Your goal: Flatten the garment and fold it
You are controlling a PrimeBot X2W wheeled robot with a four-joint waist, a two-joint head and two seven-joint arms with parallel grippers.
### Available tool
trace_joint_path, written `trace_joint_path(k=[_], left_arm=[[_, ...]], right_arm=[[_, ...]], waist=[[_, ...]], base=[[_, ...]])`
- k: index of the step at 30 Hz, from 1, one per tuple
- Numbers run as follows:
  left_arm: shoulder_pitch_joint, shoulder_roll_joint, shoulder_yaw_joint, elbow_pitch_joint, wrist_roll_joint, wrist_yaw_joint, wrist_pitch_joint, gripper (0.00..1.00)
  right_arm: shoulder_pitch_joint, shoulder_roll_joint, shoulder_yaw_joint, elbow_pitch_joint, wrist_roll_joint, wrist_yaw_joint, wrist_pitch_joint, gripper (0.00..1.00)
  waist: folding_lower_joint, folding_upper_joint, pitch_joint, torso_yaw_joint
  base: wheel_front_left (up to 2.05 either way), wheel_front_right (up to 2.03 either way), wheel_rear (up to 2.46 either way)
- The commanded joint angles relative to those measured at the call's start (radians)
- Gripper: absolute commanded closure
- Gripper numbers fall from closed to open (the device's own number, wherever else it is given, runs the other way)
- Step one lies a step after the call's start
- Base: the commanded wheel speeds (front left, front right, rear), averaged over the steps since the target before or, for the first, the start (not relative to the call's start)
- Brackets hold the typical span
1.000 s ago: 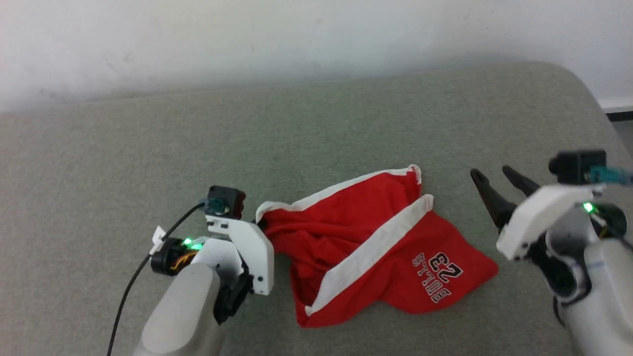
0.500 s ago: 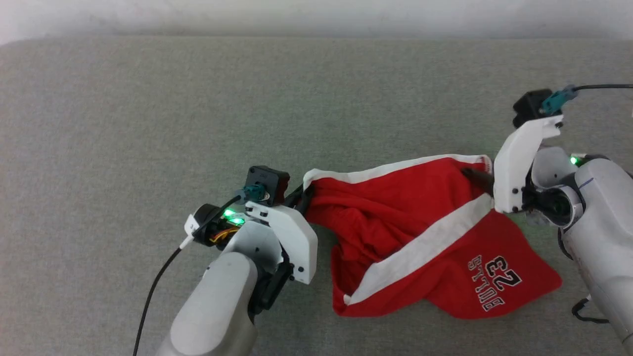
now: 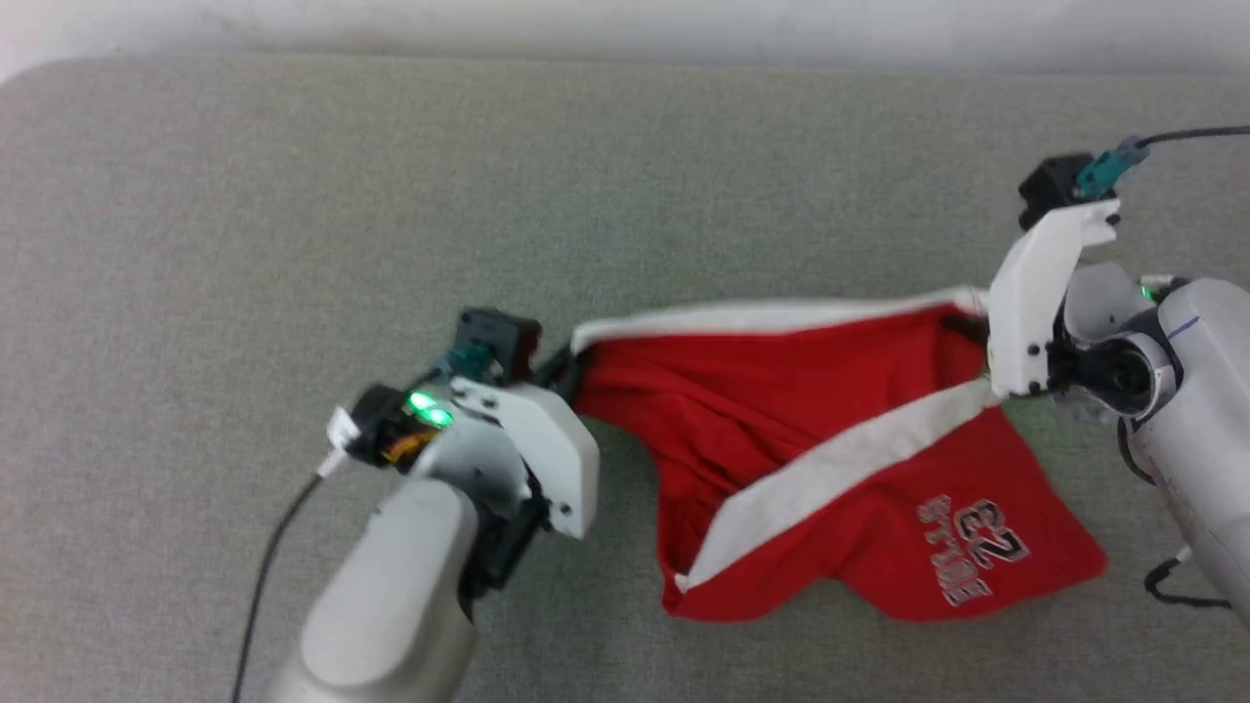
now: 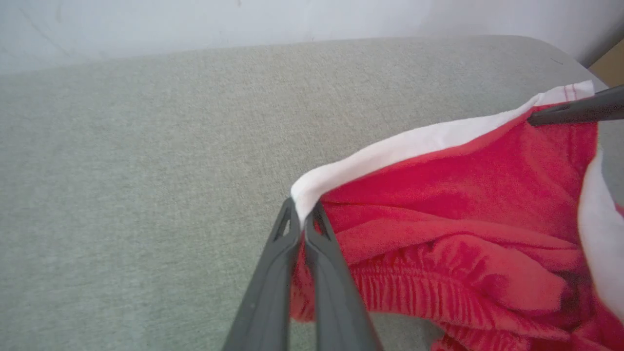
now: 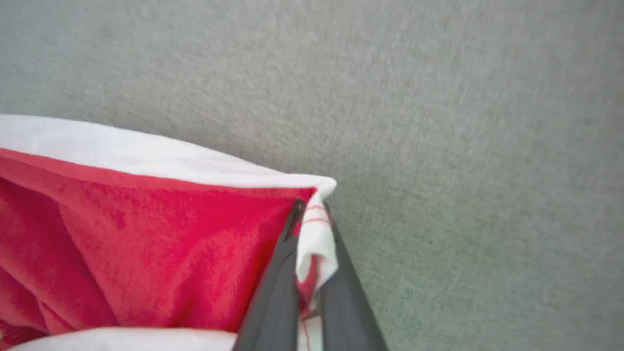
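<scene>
The robot's left gripper (image 4: 302, 214) pinches the left corner of a white-trimmed edge of the garment (image 3: 781, 410), its fingers pressed together on the cloth. The right gripper (image 5: 312, 210) pinches the right corner of the same edge, with white trim bunched between its closed fingers. The white trim (image 3: 762, 314) runs almost straight between the two grips along the far side of the shorts.

The step in hand appears to be spreading the shorts flat. To do it well, the arms should probably draw apart evenly, only until the edge is taut. They should then lift enough for the slumped cloth to hang free before laying it down smoothly. A lopsided pull could tug a corner loose.

The garment is a pair of soft red shorts lying mid-way across a grey-green padded surface (image 3: 293, 195), between the two arms. Its body sags toward the near side in loose folds. A white side stripe (image 3: 840, 459) crosses it diagonally. A "23" print (image 3: 986, 547) with blurred lettering sits at the near right. The gathered waistband (image 4: 404, 292) lies crumpled beneath the held edge.
</scene>
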Motion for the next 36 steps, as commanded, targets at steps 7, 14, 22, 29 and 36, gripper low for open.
trace_joint_path(k=[7,14,22,29,36], left_arm=[[-0.185,0.049,0.067,0.016,-0.04,-0.026,0.021,1.0],[-0.494,0.069,0.139,0.228,-0.057,-0.048,-0.048,1.0],[-0.805,0.069,0.211,0.47,-0.041,-0.002,-0.308,1.0],[-0.918,0.065,0.206,0.646,-0.021,0.0,-0.46,1.0],[-0.849,0.038,0.188,0.753,-0.02,-0.011,-0.512,1.0]], right_arm=[[-0.083,-0.061,-0.042,-0.116,-0.045,-0.001,-0.278,1.0],[-0.267,-0.068,-0.08,-0.094,-0.151,-0.001,-0.424,1.0],[-0.523,-0.014,-0.116,0.021,-0.28,-0.001,-0.696,1.0],[-0.585,0.053,-0.043,0.098,-0.28,-0.001,-0.811,1.0],[-0.484,0.069,0.075,0.103,-0.201,-0.001,-0.837,1.0]], waist=[[-0.0001,0.0,-0.084,-0.054],[-0.0001,0.0,-0.033,-0.11],[-0.0001,0.0,0.061,-0.159],[-0.0001,0.0,0.113,-0.171],[-0.0001,0.0,0.111,-0.16]], base=[[0.0,0.0,0.0],[0.0,0.0,0.0],[0.0,0.0,0.0],[0.0,0.0,0.0],[0.0,0.0,0.0]])
